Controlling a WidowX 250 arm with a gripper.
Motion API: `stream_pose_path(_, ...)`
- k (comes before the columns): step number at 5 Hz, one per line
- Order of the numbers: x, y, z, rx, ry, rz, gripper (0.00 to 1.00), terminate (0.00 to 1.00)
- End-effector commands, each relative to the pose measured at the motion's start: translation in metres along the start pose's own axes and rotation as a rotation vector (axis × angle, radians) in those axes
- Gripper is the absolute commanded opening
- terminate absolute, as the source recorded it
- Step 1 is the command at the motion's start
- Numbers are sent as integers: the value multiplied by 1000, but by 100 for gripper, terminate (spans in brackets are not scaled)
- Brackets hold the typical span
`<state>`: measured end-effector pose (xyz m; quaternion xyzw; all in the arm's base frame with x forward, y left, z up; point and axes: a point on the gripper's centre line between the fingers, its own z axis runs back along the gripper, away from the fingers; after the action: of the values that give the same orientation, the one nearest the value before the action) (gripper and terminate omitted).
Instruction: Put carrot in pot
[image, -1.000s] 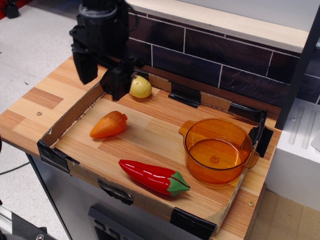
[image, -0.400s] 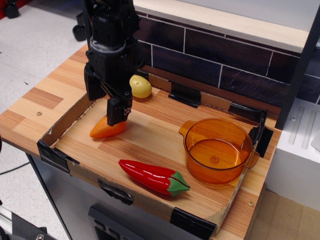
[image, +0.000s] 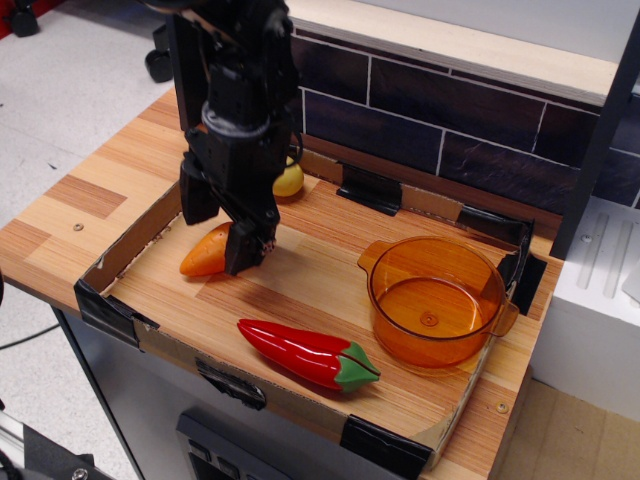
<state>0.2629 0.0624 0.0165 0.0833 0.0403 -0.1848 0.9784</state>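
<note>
Compared with the frame 0.4 s earlier, the gripper (image: 232, 232) is seen lower and slightly nearer the front edge of the bench (image: 75, 215); more of the carrot (image: 205, 255) is now covered by it. The other items are unchanged in position.

The gripper is set astride the thick end of the carrot, one dark finger (image: 250, 245) planted on the right of it, the other partly seen behind. The jaws are held apart; whether they are actually pressing on the carrot cannot be told.

The carrot is noted as short, stubby, glossy orange, lying flat on the wood near the left edge of the bench, inside the low cardboard rim (image: 130, 240), blunt tip pointed toward the left front corner. Only the tip half is visible.

The pot (image: 435, 300) is found upright by the right edge, well apart from the carrot: round, translucent amber, small side handles. Nothing is seen inside it.

A red pepper (image: 305, 352) with green stem lies along the front edge, between carrot and pot. A yellow round toy (image: 290, 180) is partly hidden behind the arm near the back edge.
</note>
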Motion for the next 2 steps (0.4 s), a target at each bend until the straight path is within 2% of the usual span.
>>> stream_pose_path(1, 5, 10, -1, 24, -66, 43, 0, 0)
stream_pose_path(2, 3, 12, 7, -7, -75, 48, 0, 0)
